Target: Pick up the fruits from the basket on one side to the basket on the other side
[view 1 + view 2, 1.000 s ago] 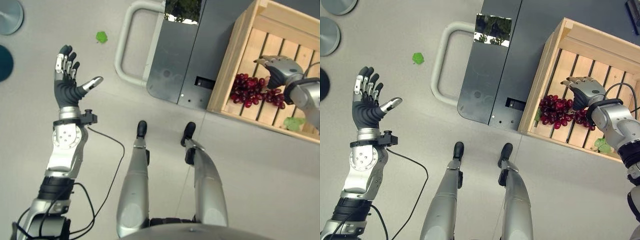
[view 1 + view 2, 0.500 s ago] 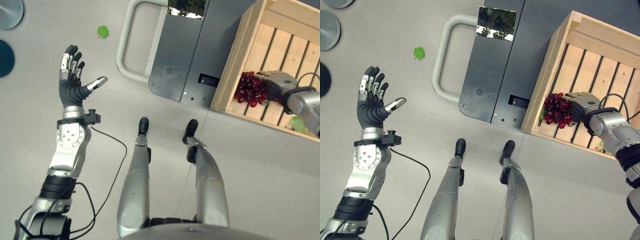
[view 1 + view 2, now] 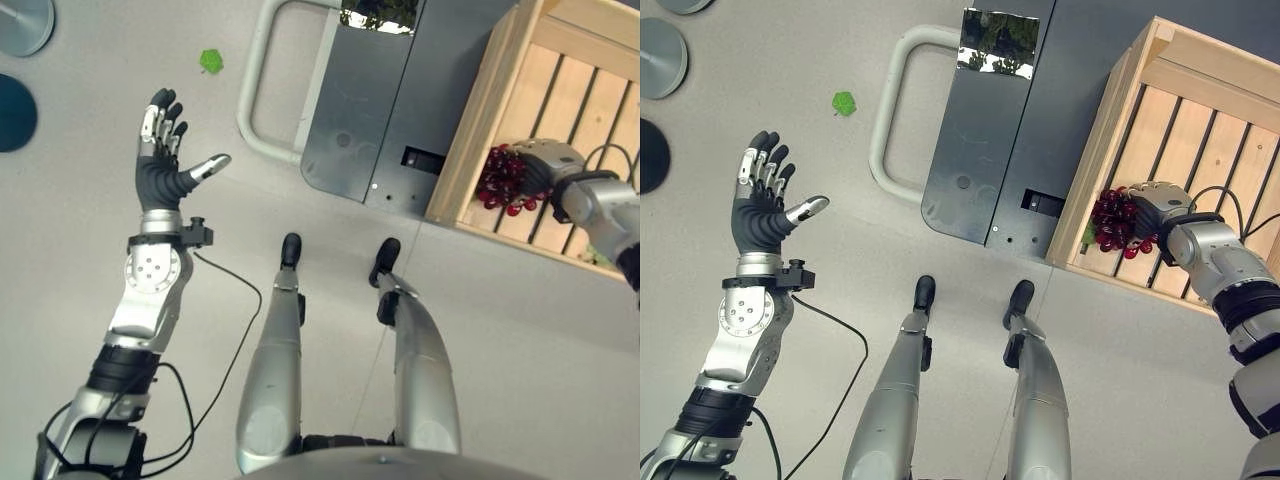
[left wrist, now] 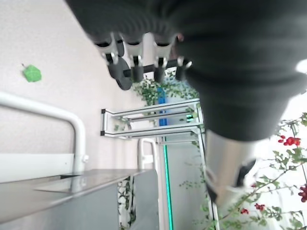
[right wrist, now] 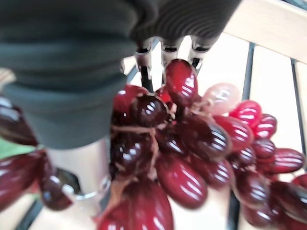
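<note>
A bunch of dark red grapes (image 3: 1108, 226) lies at the near left inside corner of the wooden slatted crate (image 3: 1095, 160) on my right. My right hand (image 3: 1152, 202) is over the bunch with its fingers still open around it. In the right wrist view the grapes (image 5: 192, 143) bulge out between the fingers (image 5: 165, 50) and the thumb. My left hand (image 3: 160, 165) is held up over the grey floor far to the left. Its palm faces right, its fingers are straight and spread, and nothing is in it.
A dark grey metal panel (image 3: 370, 110) with a white tubular handle (image 3: 252, 90) lies between the two arms, against the crate's left wall. A small green leaf (image 3: 211, 61) lies on the floor beyond the left hand. Round discs (image 3: 15, 95) sit at the far left.
My right hand has come down onto the grapes. The view has shifted slightly. The left hand stays open and raised.
</note>
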Motion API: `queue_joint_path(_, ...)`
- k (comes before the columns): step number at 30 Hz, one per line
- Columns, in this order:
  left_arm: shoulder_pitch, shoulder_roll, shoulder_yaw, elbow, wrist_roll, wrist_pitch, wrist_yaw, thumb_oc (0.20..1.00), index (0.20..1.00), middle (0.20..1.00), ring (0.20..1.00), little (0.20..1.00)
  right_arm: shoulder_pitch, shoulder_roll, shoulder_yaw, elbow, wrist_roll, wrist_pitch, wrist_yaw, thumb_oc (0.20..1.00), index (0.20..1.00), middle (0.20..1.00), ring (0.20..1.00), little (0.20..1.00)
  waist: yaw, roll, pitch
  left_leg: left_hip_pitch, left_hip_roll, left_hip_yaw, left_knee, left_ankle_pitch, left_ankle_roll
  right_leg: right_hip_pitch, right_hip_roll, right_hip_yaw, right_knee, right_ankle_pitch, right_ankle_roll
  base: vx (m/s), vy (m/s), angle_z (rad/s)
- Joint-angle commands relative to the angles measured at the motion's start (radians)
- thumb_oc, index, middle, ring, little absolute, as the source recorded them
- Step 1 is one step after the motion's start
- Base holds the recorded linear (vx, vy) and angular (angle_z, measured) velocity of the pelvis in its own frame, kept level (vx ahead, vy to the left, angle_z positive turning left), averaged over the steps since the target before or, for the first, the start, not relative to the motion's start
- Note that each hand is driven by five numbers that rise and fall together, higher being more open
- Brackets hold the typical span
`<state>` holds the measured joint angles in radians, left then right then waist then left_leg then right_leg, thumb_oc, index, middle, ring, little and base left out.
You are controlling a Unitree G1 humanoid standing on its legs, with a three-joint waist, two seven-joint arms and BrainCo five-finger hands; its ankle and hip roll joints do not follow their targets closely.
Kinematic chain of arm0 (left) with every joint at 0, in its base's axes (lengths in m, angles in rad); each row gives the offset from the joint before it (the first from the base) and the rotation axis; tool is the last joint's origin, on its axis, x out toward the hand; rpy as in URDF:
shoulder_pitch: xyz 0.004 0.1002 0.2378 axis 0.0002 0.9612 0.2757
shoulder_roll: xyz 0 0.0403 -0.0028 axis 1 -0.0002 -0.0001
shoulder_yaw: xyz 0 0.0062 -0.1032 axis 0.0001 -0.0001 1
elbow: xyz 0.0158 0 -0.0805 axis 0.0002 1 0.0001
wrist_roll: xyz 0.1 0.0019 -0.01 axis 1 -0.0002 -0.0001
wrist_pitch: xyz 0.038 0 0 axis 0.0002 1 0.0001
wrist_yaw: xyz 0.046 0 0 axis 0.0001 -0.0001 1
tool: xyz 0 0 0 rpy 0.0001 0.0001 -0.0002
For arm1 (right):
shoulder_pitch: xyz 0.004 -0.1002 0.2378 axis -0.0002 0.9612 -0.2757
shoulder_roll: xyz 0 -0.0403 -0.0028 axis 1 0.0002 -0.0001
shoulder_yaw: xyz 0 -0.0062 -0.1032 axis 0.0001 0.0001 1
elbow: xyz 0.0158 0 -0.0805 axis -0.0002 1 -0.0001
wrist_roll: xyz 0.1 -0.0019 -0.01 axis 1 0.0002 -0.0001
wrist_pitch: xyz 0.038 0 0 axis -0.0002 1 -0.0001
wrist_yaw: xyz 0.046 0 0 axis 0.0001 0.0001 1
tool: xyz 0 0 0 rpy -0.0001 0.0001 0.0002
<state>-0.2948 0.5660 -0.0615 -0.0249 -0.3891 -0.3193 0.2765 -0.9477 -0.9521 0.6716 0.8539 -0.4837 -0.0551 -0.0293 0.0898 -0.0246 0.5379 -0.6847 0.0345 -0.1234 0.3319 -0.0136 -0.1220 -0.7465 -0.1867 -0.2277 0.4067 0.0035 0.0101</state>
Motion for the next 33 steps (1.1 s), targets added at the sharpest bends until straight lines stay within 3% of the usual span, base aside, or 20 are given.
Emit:
queue_joint_path(1,-0.007,-0.027,0.006,-0.103,-0.046,-0.056,0.011,1.000,1.000,1.000,1.000,1.000,0.006,0.055,0.069,0.068,0.047,0.002,-0.018,1.000,1.000,1.000,1.000,1.000,-0.018,0.073,-0.018,-0.051,-0.031,-0.003,0.007,0.022,0.025,0.009,0.005,0.027,0.054,-0.141,0.089,0.00,0.000,0.00)
queue_joint_path(5,-0.013,-0.031,0.003,-0.103,-0.041,-0.053,0.015,1.000,1.000,1.000,1.000,1.000,-0.007,0.089,0.075,0.105,0.039,0.013,-0.024,1.000,1.000,1.000,1.000,1.000,-0.014,0.081,-0.018,-0.059,-0.032,-0.003,0.003,0.024,0.026,-0.001,0.004,0.026,0.057,-0.143,0.088,0.00,0.000,0.00)
queue_joint_path(6,-0.014,-0.033,0.002,-0.105,-0.038,-0.052,0.016,1.000,1.000,1.000,1.000,1.000,-0.005,0.095,0.074,0.117,0.037,0.014,-0.028,0.564,0.564,0.564,0.564,0.564,-0.014,0.081,-0.018,-0.061,-0.033,-0.004,0.003,0.024,0.027,-0.004,0.003,0.027,0.058,-0.144,0.088,0.00,0.000,0.00)
queue_joint_path(7,-0.011,-0.037,-0.001,-0.106,-0.038,-0.052,0.021,1.000,1.000,1.000,1.000,1.000,-0.010,0.112,0.067,0.158,0.034,0.030,-0.040,0.200,0.200,0.200,0.200,0.200,-0.012,0.086,-0.018,-0.066,-0.035,-0.007,0.006,0.023,0.030,-0.007,0.001,0.026,0.062,-0.145,0.088,0.00,0.000,0.00)
queue_joint_path(25,-0.009,-0.038,0.013,-0.109,-0.025,-0.048,0.041,1.000,1.000,1.000,1.000,1.000,-0.019,0.137,0.037,0.105,0.074,0.033,-0.050,0.200,0.200,0.200,0.200,0.200,-0.019,0.064,-0.018,-0.067,-0.034,-0.011,0.018,0.016,0.035,-0.010,0.003,0.031,0.069,-0.143,0.090,0.00,0.000,0.00)
queue_joint_path(26,-0.011,-0.038,0.013,-0.108,-0.025,-0.046,0.037,1.000,1.000,1.000,1.000,1.000,-0.002,0.149,0.002,0.100,0.165,0.024,-0.030,0.200,0.200,0.200,0.200,0.200,-0.020,0.063,-0.018,-0.065,-0.036,-0.012,0.016,0.018,0.035,-0.007,0.002,0.029,0.069,-0.143,0.089,0.00,0.000,0.00)
queue_joint_path(29,-0.015,-0.038,0.013,-0.105,-0.029,-0.046,0.034,1.000,1.000,1.000,1.000,1.000,0.009,0.156,-0.024,0.093,0.237,0.016,-0.014,0.200,0.200,0.200,0.200,0.200,-0.020,0.063,-0.018,-0.066,-0.037,-0.013,0.015,0.020,0.034,-0.007,0.002,0.028,0.070,-0.142,0.088,0.00,0.000,0.00)
queue_joint_path(32,-0.027,-0.039,0.007,-0.093,-0.061,-0.045,-0.011,1.000,1.000,1.000,1.000,1.000,0.078,0.182,-0.162,0.082,0.686,-0.031,0.099,0.200,0.200,0.200,0.200,0.200,-0.015,0.060,-0.018,-0.051,-0.035,-0.018,0.004,0.030,0.030,0.006,0.001,0.023,0.071,-0.144,0.085,-0.02,-0.019,0.02)
queue_joint_path(33,-0.027,-0.039,0.006,-0.092,-0.061,-0.045,-0.012,1.000,1.000,1.000,1.000,1.000,0.079,0.182,-0.163,0.082,0.687,-0.031,0.099,0.200,0.200,0.200,0.200,0.200,-0.014,0.060,-0.018,-0.050,-0.035,-0.018,0.003,0.030,0.030,0.007,0.001,0.023,0.071,-0.144,0.085,-0.03,-0.033,0.08)
